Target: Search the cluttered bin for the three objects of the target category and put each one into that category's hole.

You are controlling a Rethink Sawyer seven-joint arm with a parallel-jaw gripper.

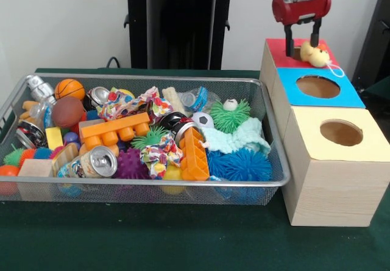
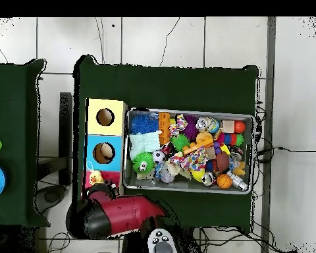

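The gripper point(image 1: 302, 41) hung spread and empty right above the red box point(image 1: 281, 50), where a yellow plush duck point(image 1: 315, 55) sat by the hole, not yet dropped through; more sorting probably remained.

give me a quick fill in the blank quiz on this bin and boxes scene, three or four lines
1. The gripper hangs with its fingers apart above the ____ box top.
2. The yellow plush toy lies on that top beside its hole, not yet ____ it.
3. Between the red and yellow tops sits the ____ box top.
4. The orange basketball lies in the ____ with the other clutter.

Missing words: red; inside; blue; wire bin
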